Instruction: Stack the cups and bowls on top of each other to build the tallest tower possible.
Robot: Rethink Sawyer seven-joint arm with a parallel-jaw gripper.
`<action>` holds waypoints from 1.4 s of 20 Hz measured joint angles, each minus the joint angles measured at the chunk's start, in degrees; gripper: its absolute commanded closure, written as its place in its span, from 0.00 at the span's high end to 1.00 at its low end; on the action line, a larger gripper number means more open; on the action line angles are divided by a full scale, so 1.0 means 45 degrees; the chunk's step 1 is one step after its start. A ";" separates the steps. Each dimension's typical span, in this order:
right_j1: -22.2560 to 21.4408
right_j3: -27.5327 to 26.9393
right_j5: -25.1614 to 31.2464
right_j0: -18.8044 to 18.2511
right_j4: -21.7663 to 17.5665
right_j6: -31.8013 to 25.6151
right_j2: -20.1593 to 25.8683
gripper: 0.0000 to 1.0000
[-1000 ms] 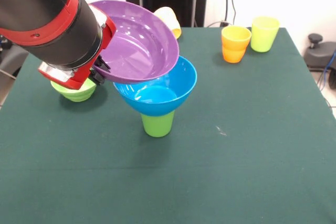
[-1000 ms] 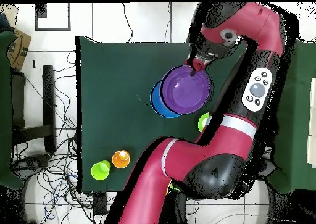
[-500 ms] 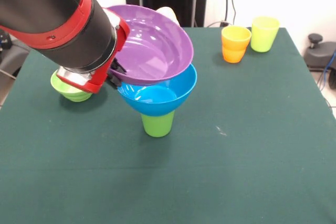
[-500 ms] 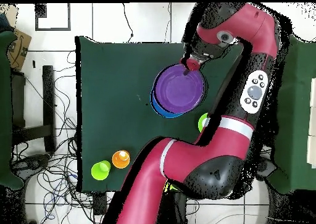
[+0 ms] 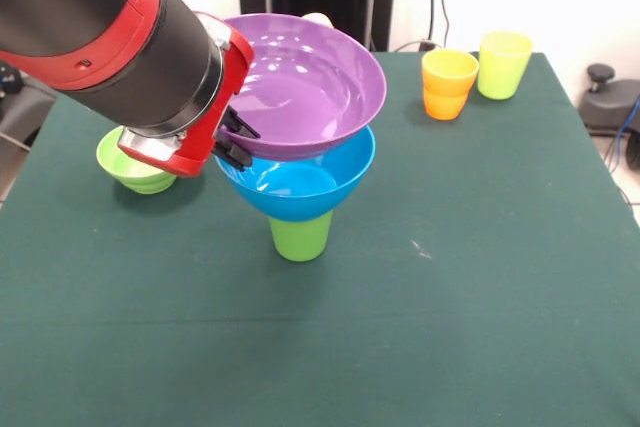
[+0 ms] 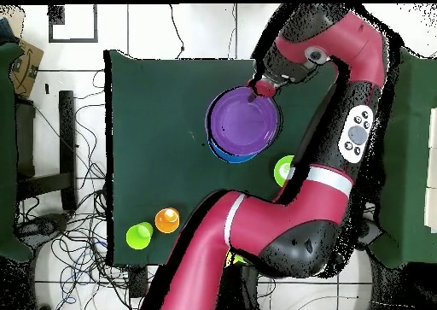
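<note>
Now jaws [image 5: 232, 137] pinching purple bowl [image 5: 310, 87] rim; bowl sits over blue bowl [image 5: 300, 187], on green cup [image 5: 300, 237].

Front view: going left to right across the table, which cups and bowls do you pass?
small lime green bowl → purple bowl held over blue bowl on green cup → orange cup → yellow-green cup

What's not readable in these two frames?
- Gripper: its tips sit at the purple bowl rim; the red wrist covers the rest in the overhead view, but the front view shows the grip.
- Purple bowl seating: front view does not show whether it rests in the blue bowl.
- Green cup: hidden under the bowls in the overhead view.
- Pale cup: only a sliver behind the purple rim.
</note>
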 measured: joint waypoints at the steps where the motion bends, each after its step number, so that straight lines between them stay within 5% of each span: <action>1: -0.0008 0.0006 0.0001 -0.0001 -0.0011 0.0000 0.0068 0.00; 28: -0.1243 0.1326 0.0000 0.0000 -0.2779 0.0000 0.1860 0.00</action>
